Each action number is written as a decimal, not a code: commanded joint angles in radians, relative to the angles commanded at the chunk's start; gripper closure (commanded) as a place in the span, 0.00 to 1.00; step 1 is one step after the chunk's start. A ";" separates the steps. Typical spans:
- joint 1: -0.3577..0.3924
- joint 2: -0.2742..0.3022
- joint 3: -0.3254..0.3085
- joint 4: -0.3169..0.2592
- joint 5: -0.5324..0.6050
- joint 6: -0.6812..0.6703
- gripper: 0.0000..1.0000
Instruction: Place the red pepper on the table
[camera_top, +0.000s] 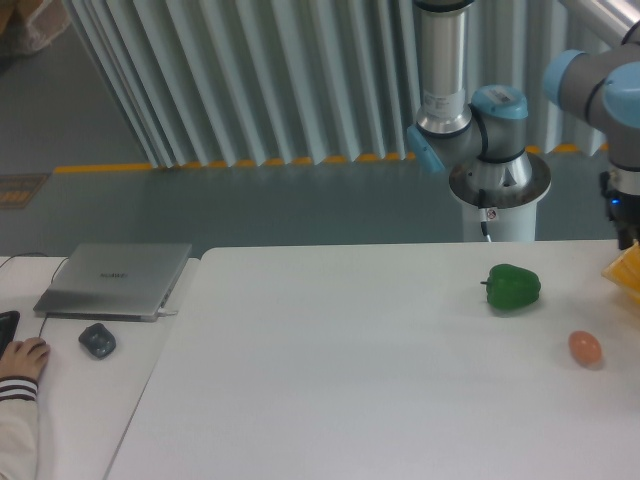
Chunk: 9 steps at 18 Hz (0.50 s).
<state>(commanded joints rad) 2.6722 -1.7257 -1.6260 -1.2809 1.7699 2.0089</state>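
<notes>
The arm (600, 85) reaches over to the far right, and its wrist is cut by the picture's edge, so the gripper is out of sight and I cannot tell whether it is wide, narrow or holding anything. The red pepper is nowhere to be seen from here. On the white tabletop (350, 360) a green pepper (514, 287) lies toward the right, stem pointing left. Nearer and further right, well apart from it, sits a small orange-brown egg (585, 347). At the right edge, a yellow-orange corner of something (627, 271) pokes into view just below the wrist; I cannot tell what it is. The arm's round base (498, 185) stands behind the tabletop, in front of a grey ribbed wall. To the left, on a separate white desk (70, 400), a closed laptop (115, 280) lies with a dark mouse (97, 340) just in front of it, and a person's hand (20, 357) rests at the left edge.
</notes>
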 joint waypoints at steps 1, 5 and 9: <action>0.003 0.000 0.000 -0.001 0.012 0.040 0.00; 0.021 0.000 -0.003 0.000 0.010 0.198 0.00; 0.025 0.001 -0.006 0.008 -0.102 0.029 0.00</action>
<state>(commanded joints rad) 2.6967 -1.7242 -1.6321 -1.2732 1.6676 2.0376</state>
